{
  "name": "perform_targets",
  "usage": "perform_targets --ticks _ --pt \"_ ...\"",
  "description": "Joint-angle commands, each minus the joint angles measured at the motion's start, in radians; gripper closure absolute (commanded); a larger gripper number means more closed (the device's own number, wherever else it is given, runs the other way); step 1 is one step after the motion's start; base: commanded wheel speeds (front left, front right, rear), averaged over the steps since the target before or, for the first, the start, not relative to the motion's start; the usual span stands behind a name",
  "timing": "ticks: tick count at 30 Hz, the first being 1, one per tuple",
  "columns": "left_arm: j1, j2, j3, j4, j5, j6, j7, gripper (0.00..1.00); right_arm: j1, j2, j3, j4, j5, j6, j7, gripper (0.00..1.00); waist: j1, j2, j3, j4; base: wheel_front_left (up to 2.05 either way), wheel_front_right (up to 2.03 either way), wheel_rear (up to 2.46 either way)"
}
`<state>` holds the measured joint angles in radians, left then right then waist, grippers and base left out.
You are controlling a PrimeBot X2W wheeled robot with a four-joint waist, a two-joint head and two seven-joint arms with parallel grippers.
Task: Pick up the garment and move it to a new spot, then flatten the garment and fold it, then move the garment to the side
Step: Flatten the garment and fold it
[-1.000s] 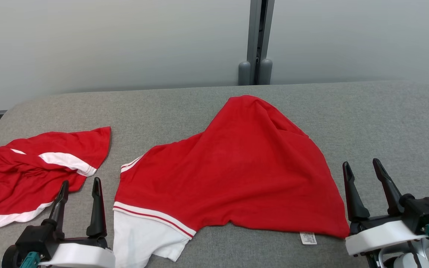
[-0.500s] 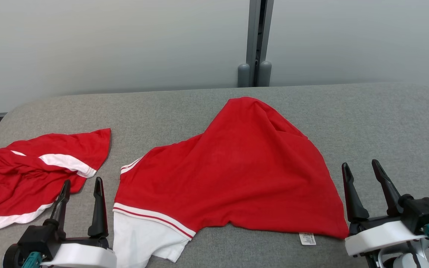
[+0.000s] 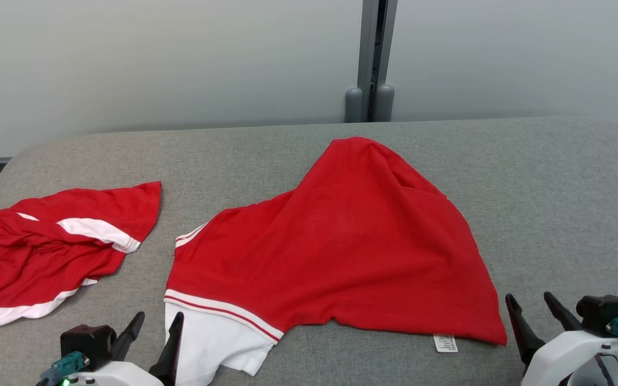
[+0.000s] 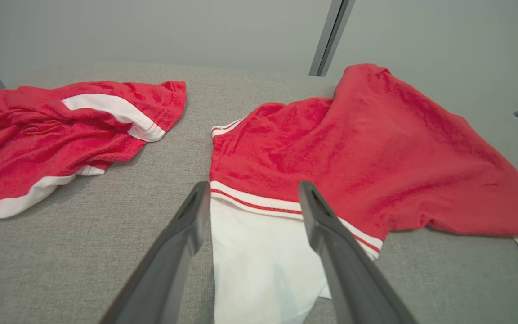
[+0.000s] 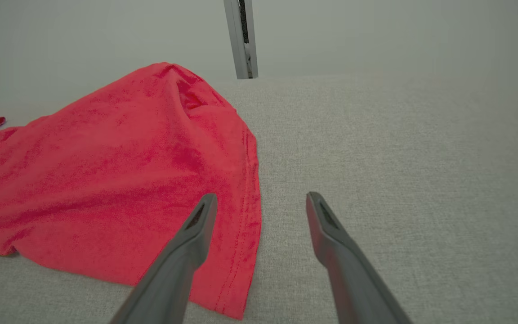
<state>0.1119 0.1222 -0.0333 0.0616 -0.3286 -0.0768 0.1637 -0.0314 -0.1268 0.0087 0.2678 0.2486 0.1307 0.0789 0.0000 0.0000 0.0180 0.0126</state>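
The garment (image 3: 341, 241) is red with a white, red-striped sleeve, and it lies crumpled in the middle of the grey padded table (image 3: 556, 187). A small white label shows at its near hem. My left gripper (image 3: 160, 320) stands open at the lower left, its fingers over the white sleeve's left edge. In the left wrist view the sleeve band sits between the fingers of this gripper (image 4: 254, 186), with the red body (image 4: 376, 148) beyond. My right gripper (image 3: 528, 299) is open just right of the garment's near right corner. The right wrist view has that gripper (image 5: 261, 198) straddling the hem of the garment (image 5: 128, 157).
A second red and white garment (image 3: 46, 241) lies bunched at the table's left edge, also in the left wrist view (image 4: 61, 135). A pale wall with a grey vertical post (image 3: 373, 53) stands behind the table. Bare grey cloth stretches along the right side.
Both grippers have dropped toward the bottom of the head view. The left one has also shifted right, onto the white sleeve. Both garments lie as before.
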Motion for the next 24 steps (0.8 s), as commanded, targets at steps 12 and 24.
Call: perform_targets --ticks 12,24 --pt "0.061 0.04 -0.031 -0.095 -0.069 -0.015 0.199 0.0 -0.006 0.004 0.023 0.092 0.081 0.0 0.165 0.0 0.0 0.0 0.025 0.021 0.0 0.0 0.0" --pt "0.034 0.059 -0.068 0.03 -0.092 -0.024 0.257 0.0 -0.048 0.011 0.055 0.128 0.091 0.0 0.154 0.0 0.0 0.0 0.057 0.021 0.0 0.0 0.0"
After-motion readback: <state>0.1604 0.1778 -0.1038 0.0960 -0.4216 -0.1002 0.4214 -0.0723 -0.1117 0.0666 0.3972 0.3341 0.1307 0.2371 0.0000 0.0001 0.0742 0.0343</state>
